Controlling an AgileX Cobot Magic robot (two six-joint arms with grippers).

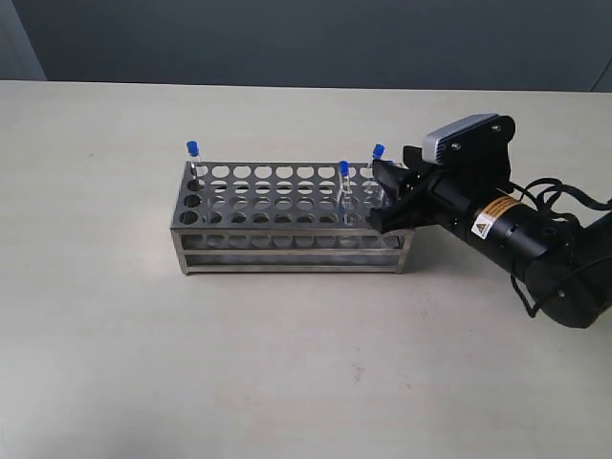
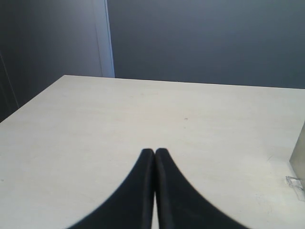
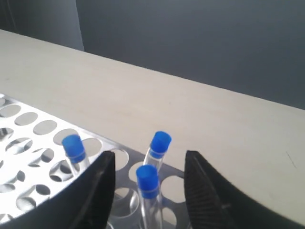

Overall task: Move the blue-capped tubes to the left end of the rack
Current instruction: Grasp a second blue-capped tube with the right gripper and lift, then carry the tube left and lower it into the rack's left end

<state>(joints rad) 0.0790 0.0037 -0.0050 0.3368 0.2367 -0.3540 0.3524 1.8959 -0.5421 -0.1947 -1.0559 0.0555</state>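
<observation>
The steel rack (image 1: 287, 206) stands mid-table. One of the blue-capped tubes (image 1: 192, 153) stands in the rack's left end. Another (image 1: 344, 182) is right of the middle and a third (image 1: 379, 153) is at the right end. My right gripper (image 1: 382, 196) hovers open over that right end. In the right wrist view a tube (image 3: 147, 180) stands between the fingers (image 3: 102, 183) with a gap on each side. A second tube (image 3: 160, 142) leans just beyond it and a third (image 3: 74, 147) stands outside one finger. My left gripper (image 2: 155, 151) is shut and empty over bare table.
The pale table (image 1: 287, 363) stretches all round the rack, with a dark wall (image 1: 306, 38) behind it. The right arm's black body and cables (image 1: 535, 249) lie right of the rack. The edge of a pale object (image 2: 299, 152) shows in the left wrist view.
</observation>
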